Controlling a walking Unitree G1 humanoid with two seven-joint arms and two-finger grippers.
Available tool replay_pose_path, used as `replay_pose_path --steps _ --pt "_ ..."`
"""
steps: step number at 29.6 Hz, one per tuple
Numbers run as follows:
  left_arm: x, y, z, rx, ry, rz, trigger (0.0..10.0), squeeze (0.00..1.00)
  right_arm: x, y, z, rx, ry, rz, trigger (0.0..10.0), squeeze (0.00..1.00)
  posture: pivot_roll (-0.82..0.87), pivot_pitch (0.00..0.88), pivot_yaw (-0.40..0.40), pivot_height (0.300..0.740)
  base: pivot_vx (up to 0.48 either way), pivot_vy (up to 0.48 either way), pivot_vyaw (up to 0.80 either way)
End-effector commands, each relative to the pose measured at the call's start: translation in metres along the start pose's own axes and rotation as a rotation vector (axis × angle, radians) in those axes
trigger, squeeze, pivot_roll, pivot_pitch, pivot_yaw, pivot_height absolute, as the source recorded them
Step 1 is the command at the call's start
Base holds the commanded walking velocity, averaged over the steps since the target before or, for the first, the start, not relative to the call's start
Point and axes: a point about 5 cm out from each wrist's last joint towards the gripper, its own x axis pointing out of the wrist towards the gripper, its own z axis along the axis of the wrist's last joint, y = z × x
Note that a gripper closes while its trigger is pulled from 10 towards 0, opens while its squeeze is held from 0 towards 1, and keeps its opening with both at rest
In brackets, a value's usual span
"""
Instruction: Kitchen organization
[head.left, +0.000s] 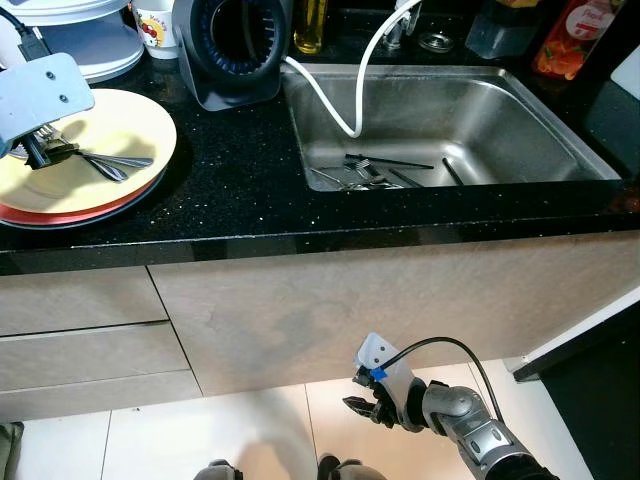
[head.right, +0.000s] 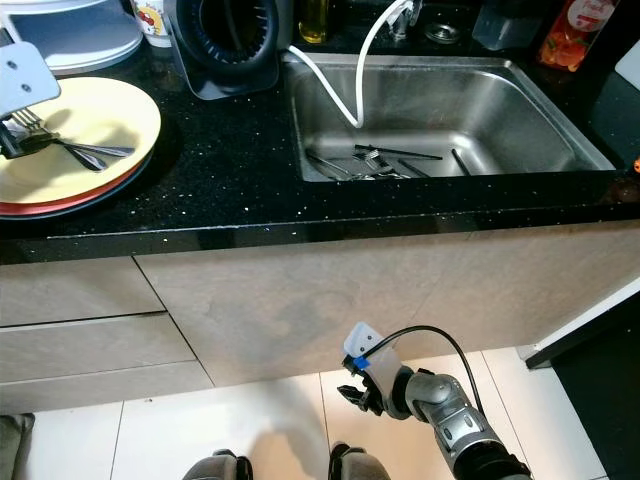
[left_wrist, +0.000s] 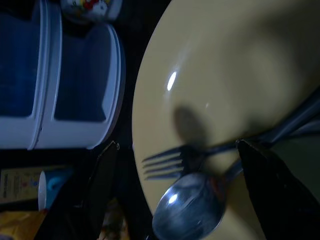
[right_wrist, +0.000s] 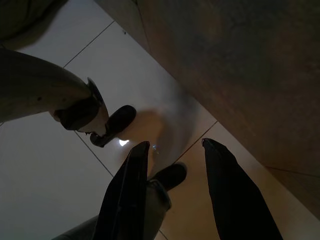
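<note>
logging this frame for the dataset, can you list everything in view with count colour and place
plates: two stacked, yellow on red, counter left
fork and spoon: one each, silver, on the yellow plate
sink: one, steel, set in the black counter
cutlery in sink: several pieces, silver and dark, near its front wall
hose: one, white, hanging into the sink
drawers: beige, below the counter
left tool: open, over the yellow plate
right tool: open, low by the floor

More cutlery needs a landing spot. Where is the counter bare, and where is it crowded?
Bare: the black speckled counter between the yellow plate and the steel sink, plus the front strip. Crowded: the plate, with a fork, a spoon and the left claw; also the back row.
</note>
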Motion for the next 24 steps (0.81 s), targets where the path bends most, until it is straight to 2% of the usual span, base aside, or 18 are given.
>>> replay_pose_path --steps 1,6,9,13,19,21,24 --pt "-0.008 0.001 -0.009 0.000 0.049 -0.035 10.0 0.00 -0.001 0.000 -0.004 0.009 0.016 -0.005 10.0 0.00 0.06 0.176 -0.057 0.740 0.000 0.000 0.00" --pt "-0.015 0.002 -0.008 -0.007 0.058 -0.063 10.0 0.00 0.000 0.001 -0.005 0.005 0.022 -0.003 10.0 0.00 0.06 0.175 -0.059 0.740 0.000 0.000 0.00" --pt "-0.018 0.006 -0.004 -0.022 0.031 -0.047 10.0 0.00 0.000 0.001 -0.005 0.003 0.024 0.000 10.0 0.00 0.06 0.176 -0.058 0.740 0.000 0.000 0.00" --pt "-0.027 0.018 0.007 -0.064 -0.046 0.009 10.0 0.00 0.001 0.002 -0.005 0.002 0.026 0.002 10.0 0.00 0.06 0.178 -0.060 0.740 0.000 0.000 0.00" --pt "-0.033 0.033 0.016 -0.089 -0.094 0.115 10.0 0.00 0.002 0.003 -0.005 0.001 0.027 0.005 10.0 0.00 0.07 0.178 -0.059 0.740 0.000 0.000 0.00" --pt "-0.034 0.027 0.017 -0.102 -0.093 0.052 10.0 0.00 0.003 0.003 -0.005 0.000 0.027 0.005 10.0 0.00 0.07 0.179 -0.057 0.740 0.000 0.000 0.00" --pt "-0.034 0.024 0.017 -0.107 -0.089 0.024 10.0 0.00 0.003 0.003 -0.005 0.000 0.027 0.005 10.0 0.00 0.07 0.179 -0.057 0.740 0.000 0.000 0.00"
